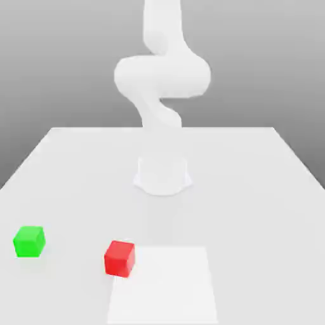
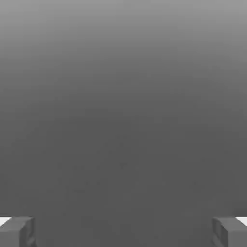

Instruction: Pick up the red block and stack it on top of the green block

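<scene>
The red block [image 1: 120, 258] sits on the white table [image 1: 254, 184] near its front edge, a little to the exterior view's left of centre. To its left, the green block [image 1: 29, 241] rests apart from it on the table. In the hand view my gripper [image 2: 123, 231] is open, its two fingertips [image 2: 17, 231] far apart with nothing between them and only a grey background ahead. In the exterior view the white arm [image 1: 162, 82] rises from its base at the table's middle, well behind both blocks.
A brighter white square patch [image 1: 171, 285] lies on the table just to the exterior view's right of the red block. The arm's round base [image 1: 162, 178] stands mid-table.
</scene>
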Tool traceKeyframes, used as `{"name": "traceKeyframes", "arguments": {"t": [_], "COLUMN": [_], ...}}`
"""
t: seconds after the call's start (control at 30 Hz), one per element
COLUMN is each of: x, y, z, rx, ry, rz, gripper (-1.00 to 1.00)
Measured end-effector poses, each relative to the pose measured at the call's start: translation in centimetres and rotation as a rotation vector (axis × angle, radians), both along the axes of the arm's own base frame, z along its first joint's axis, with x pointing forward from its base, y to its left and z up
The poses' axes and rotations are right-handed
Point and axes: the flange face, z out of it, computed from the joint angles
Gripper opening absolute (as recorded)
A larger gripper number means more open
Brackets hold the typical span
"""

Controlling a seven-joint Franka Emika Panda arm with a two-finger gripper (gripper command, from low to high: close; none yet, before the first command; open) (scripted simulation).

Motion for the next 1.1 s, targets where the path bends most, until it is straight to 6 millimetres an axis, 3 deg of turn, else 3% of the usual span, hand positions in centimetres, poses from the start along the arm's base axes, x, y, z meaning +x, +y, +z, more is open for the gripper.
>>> {"name": "traceKeyframes", "arguments": {"t": [0.27, 0.5, 0.67, 0.83, 1.0, 1.1], "x": [5.7, 7.2, 6.4, 4.2, 1.3, 0.0], "y": [-1.9, -5.0, -7.2, -8.6, -9.3, -9.2], "z": [-12.6, -23.8, -31.5, -38.3, -44.1, -46.5], "rx": [0.141, 0.275, 0.377, 0.484, 0.597, 0.648], "ry": [0.162, 0.281, 0.355, 0.423, 0.484, 0.507], "rz": [-0.376, -0.712, -0.956, -1.202, -1.453, -1.560], "gripper": [0.00, 0.00, 0.00, 0.00, 0.00, 0.00]}}
